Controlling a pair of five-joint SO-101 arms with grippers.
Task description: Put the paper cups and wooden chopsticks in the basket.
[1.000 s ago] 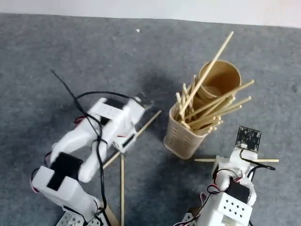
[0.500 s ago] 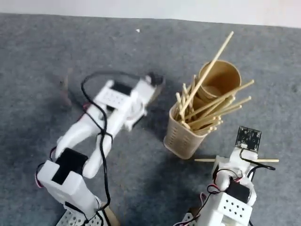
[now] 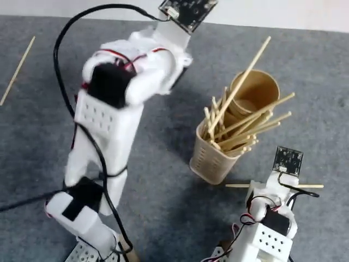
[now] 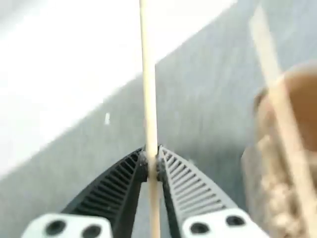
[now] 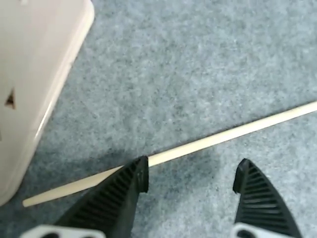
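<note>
Chopsticks (image 3: 240,139) stand in the basket (image 3: 210,158), long axes slanting toward the far right, beside the paper cup (image 3: 267,90) in it
High view: grey felt table (image 3: 305,60), white strip (image 3: 32,6) beyond; a loose chopstick (image 3: 237,186) lies crosswise by the right arm. Left wrist view: left gripper (image 4: 151,159) clamps a held chopstick (image 4: 147,74) pointing straight out past its tips. Right wrist view: right gripper (image 5: 190,173) spread wide over the loose chopstick (image 5: 223,139), by the basket

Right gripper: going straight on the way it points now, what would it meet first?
Probably the wooden chopstick lying on the grey table, which crosses just ahead of the open right gripper. How far above it is unclear.
</note>
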